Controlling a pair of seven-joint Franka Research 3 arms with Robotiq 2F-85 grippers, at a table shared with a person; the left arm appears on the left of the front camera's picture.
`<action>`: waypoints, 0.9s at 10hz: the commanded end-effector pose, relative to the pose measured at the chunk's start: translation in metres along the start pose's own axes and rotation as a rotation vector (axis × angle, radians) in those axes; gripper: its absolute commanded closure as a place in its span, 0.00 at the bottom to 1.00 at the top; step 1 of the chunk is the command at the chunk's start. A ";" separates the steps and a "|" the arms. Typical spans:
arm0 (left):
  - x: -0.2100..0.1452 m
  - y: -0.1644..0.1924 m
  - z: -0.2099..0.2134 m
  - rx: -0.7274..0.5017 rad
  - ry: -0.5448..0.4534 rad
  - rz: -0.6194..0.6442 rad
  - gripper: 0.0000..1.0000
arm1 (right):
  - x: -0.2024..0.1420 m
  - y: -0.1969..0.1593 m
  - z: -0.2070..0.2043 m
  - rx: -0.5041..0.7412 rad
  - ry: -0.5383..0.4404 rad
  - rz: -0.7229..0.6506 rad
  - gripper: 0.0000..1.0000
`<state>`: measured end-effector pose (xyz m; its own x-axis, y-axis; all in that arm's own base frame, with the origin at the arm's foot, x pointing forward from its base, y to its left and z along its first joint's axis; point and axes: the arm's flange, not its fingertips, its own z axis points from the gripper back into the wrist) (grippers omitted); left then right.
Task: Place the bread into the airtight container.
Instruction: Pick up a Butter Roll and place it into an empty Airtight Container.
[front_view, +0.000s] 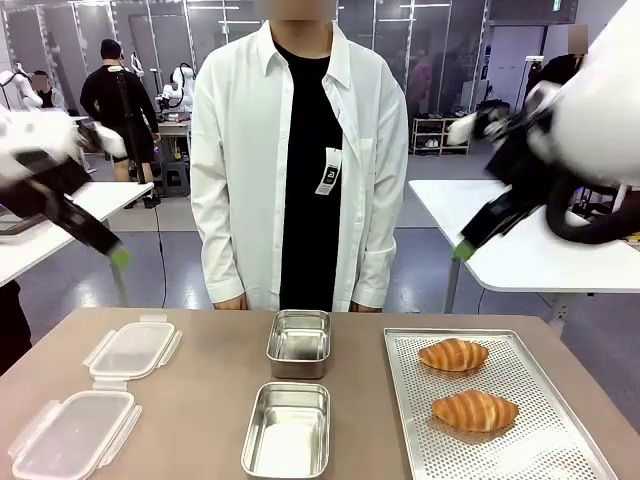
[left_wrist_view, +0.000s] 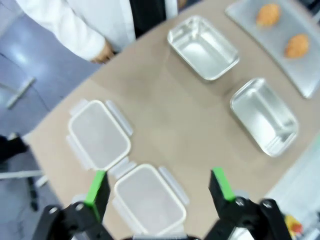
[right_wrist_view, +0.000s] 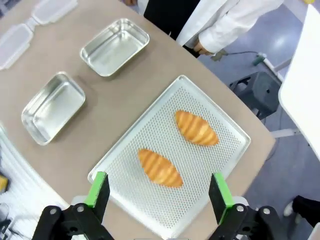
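Two bread rolls (front_view: 453, 354) lie apart on a perforated tray (front_view: 530, 370) at the right edge of the table (front_view: 200, 400); the tray's near corners are cut off by the picture. Two metal containers (front_view: 299, 343) sit mid-table, one behind the other. Two plastic lids (front_view: 132, 350) lie by the left edge, the nearer one partly cut off. The left gripper (left_wrist_view: 159, 182) hangs above the lids, fingers spread, holding nothing. The right gripper (right_wrist_view: 159, 186) hangs above the tray, likewise spread. Both arms look blurred in the front view. A person (front_view: 300, 150) stands at the far edge, hands (front_view: 231, 301) half hidden behind it.
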<state>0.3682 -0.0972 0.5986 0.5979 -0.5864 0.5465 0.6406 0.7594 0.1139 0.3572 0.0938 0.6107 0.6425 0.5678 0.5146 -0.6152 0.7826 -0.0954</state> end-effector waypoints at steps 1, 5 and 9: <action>-0.014 0.022 0.068 -0.093 0.028 -0.005 0.00 | -0.026 -0.028 0.045 0.063 0.008 0.035 0.00; -0.086 0.062 0.170 -0.100 -0.085 -0.003 0.00 | -0.111 -0.077 0.121 0.080 -0.056 0.008 0.00; -0.114 0.070 0.191 -0.048 -0.139 0.060 0.00 | -0.140 -0.096 0.129 0.061 -0.068 -0.075 0.00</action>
<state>0.2503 0.0834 0.7098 0.5723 -0.5009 0.6493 0.6266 0.7779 0.0478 0.2633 -0.0939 0.6634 0.6455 0.4970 0.5799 -0.6045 0.7965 -0.0099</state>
